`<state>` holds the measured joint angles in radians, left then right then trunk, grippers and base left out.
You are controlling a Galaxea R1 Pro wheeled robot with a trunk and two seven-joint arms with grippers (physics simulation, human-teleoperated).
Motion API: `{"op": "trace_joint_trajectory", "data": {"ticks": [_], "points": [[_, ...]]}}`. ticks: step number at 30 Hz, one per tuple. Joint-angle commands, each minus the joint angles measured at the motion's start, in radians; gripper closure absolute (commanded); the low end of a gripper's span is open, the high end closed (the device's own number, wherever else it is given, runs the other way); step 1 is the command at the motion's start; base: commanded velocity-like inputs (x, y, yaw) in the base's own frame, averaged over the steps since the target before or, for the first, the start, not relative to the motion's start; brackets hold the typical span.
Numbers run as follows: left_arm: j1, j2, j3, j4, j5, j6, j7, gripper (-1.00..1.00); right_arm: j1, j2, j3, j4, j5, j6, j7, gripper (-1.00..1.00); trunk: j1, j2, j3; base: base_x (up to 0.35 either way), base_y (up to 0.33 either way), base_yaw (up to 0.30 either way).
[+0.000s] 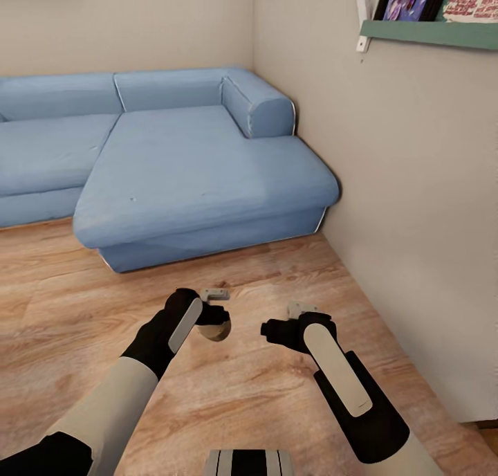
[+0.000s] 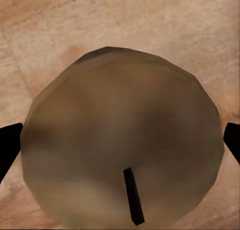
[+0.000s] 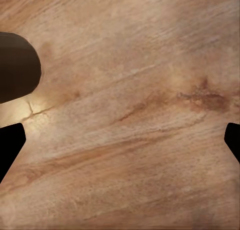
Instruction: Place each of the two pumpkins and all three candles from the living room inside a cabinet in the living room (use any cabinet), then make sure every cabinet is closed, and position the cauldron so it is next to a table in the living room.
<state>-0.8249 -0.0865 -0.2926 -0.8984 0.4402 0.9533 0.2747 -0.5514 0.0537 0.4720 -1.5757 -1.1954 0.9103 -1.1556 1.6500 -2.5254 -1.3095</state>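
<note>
Head view first: we see our left gripper point(image 1: 216, 318) held over the light wood floor point(image 1: 62, 310), with a stubby candle point(image 1: 214, 331) between its fingers, well short of the front edge of the blue sofa point(image 1: 200, 178). The candle looks brownish and shadowed here, not pale. From the left wrist camera, the candle point(image 2: 120, 140) shows as a round, dull tan top with a short dark wick, and the two dark fingertips point(image 2: 9, 147) sit at either side of it, closed onto its flanks, with floor planks behind.

Our right gripper point(image 1: 277, 329) hangs beside the left one, apart from it, near the white wall point(image 1: 415, 220). Through the right wrist camera, its fingertips point(image 3: 10, 150) stand wide, with only bare floor point(image 3: 130, 120) between them; the candle's dark rounded edge point(image 3: 17, 67) shows off to one side, clear of those fingers.

A green shelf point(image 1: 429, 33) with framed pictures is fixed high on the wall.
</note>
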Motion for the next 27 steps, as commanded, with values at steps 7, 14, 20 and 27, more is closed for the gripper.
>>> {"op": "trace_joint_trajectory", "data": {"ticks": [7,14,20,27], "points": [[0.000,0.001,-0.001,-0.024,0.013,0.007,0.094,1.00,-0.001,0.001,0.002,0.000,-0.009,0.007,-0.010,-1.00,-0.004,0.001,0.026,-0.146,0.000,0.000],[0.000,0.001,0.000,-0.028,0.012,0.007,0.105,1.00,-0.001,0.002,0.002,0.000,-0.009,0.008,-0.010,-1.00,-0.007,0.003,0.053,-0.184,0.000,0.000],[-0.001,0.001,0.000,-0.027,0.010,0.007,0.106,1.00,-0.001,0.003,0.004,0.002,-0.009,0.009,-0.010,-1.00,-0.009,0.004,0.077,-0.070,0.000,0.000],[-0.001,0.001,-0.001,-0.025,0.010,0.007,0.106,1.00,-0.001,0.003,0.006,0.002,-0.009,0.011,-0.011,-1.00,-0.013,0.006,0.105,-0.240,0.000,0.021]]}}
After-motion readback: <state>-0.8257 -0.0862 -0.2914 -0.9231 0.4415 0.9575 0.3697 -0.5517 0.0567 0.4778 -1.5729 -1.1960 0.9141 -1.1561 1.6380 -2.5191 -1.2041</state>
